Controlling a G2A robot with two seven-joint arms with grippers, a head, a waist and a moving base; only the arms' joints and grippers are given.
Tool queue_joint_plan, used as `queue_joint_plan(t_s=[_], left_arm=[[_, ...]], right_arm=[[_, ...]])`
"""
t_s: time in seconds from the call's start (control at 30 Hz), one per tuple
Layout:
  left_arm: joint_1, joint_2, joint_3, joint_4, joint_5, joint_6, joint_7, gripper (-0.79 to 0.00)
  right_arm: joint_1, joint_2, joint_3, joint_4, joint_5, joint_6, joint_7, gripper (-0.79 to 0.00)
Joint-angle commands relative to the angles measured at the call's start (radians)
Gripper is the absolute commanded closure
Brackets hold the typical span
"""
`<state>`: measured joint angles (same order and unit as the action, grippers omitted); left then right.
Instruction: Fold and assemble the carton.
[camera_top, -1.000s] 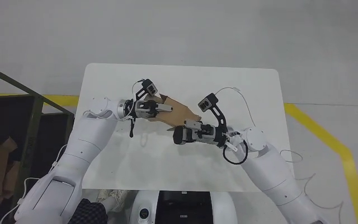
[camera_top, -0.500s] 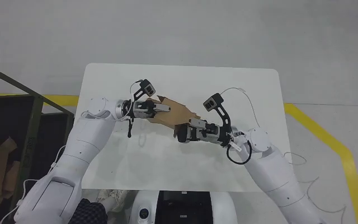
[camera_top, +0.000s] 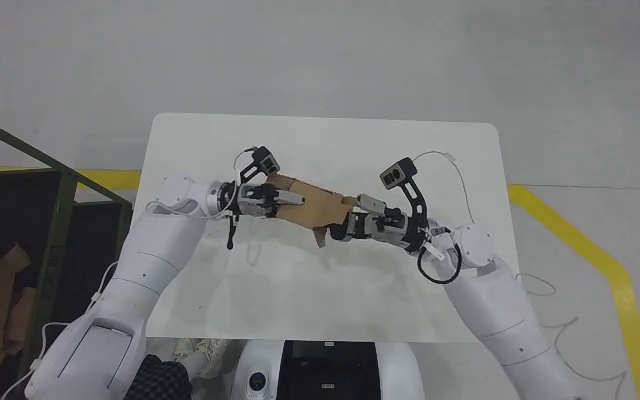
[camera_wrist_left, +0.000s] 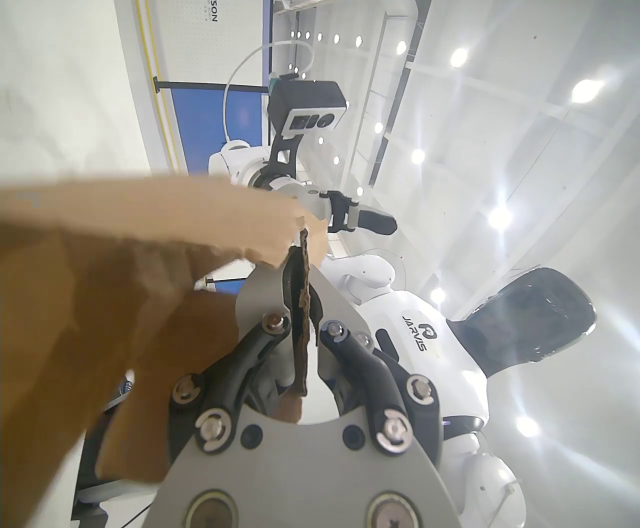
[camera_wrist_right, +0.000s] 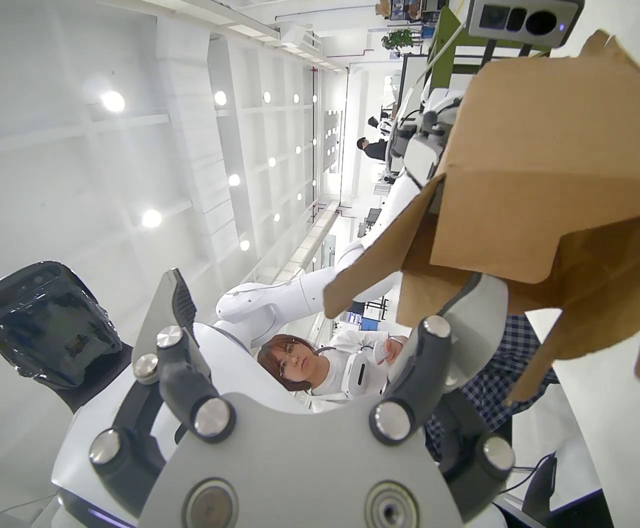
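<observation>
One brown, part-folded carton (camera_top: 310, 203) hangs by a flap clamped in the left gripper (camera_top: 268, 196). The right gripper (camera_top: 343, 228), fingers spread, sits at its other end.

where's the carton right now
In the top view the carton hangs over the middle of the table, one end clamped in the left gripper, the open right gripper at the other.
</observation>
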<state>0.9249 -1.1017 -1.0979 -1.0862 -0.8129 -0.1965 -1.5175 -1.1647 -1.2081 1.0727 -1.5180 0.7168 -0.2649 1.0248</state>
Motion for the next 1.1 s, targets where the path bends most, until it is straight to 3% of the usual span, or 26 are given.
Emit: queue_joint_plan(t_s=[0.0,0.33,0.87,1.07], left_arm=[[0.0,0.0,0.0,-0.002,-0.002,0.008,-0.006,0.0],[0.004,0.003,0.011,-0.019,0.024,0.024,-0.018,0.0],[-0.003,0.008,0.046,-0.033,0.02,0.054,-0.018,0.0],[-0.012,0.01,0.024,-0.005,-0.011,0.034,-0.018,0.0]], right_arm=[[0.01,0.0,0.011,0.013,0.0,-0.006,-0.005,-0.785],[0.038,0.001,0.049,0.041,0.014,-0.016,0.009,-0.785],[0.108,-0.02,-0.003,0.125,0.019,-0.044,0.047,-0.785],[0.087,-0.006,0.066,0.137,0.007,-0.057,0.048,-0.785]])
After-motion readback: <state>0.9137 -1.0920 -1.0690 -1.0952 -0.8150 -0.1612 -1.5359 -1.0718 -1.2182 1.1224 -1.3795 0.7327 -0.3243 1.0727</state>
